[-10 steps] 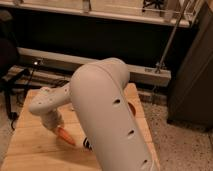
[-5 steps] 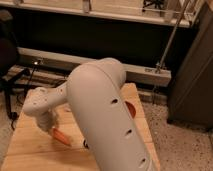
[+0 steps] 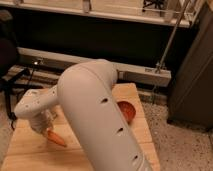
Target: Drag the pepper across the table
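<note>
gripper [image 3: 45,128] low over table [image 3: 30,150] — at pepper [image 3: 56,138], bowl [image 3: 126,111] beside arm

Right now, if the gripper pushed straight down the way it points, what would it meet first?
Most likely the left of the light wooden plank table; the small slim orange pepper is already held in the gripper.

We're in what looks like a lab or test space, not a home. The pale plank surface [image 3: 135,95] stands on a speckled hard floor [image 3: 180,142], backed by a dark wall panel [image 3: 100,37] with a light metal rail [image 3: 90,61]. A slanted metal pole [image 3: 170,40] rises alongside, and the pincer [image 3: 44,125] hangs low over the planks.
</note>
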You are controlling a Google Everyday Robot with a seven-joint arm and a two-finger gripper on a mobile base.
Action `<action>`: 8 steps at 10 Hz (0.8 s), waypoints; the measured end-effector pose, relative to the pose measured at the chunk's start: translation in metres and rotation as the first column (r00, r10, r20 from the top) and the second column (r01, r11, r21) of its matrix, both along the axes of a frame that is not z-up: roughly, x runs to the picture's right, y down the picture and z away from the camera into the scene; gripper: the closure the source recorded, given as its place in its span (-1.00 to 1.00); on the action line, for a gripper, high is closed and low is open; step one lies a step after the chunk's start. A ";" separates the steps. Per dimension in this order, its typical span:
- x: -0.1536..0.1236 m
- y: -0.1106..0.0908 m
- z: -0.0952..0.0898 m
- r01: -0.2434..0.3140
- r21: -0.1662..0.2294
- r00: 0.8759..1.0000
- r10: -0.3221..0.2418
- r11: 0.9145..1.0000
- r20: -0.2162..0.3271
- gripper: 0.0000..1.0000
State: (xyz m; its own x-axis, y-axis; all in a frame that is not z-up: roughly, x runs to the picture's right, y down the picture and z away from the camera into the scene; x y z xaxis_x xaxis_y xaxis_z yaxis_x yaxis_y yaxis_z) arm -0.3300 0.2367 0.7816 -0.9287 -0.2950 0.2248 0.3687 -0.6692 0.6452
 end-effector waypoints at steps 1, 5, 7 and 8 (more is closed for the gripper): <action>-0.007 0.002 -0.001 0.012 -0.001 1.000 -0.012 1.000 0.010 0.90; -0.026 0.008 -0.002 0.051 0.002 0.998 -0.051 0.999 0.033 0.90; -0.035 0.011 -0.004 0.063 0.002 0.997 -0.063 0.998 0.047 0.90; -0.040 0.012 -0.006 0.070 0.003 0.996 -0.070 0.998 0.057 0.90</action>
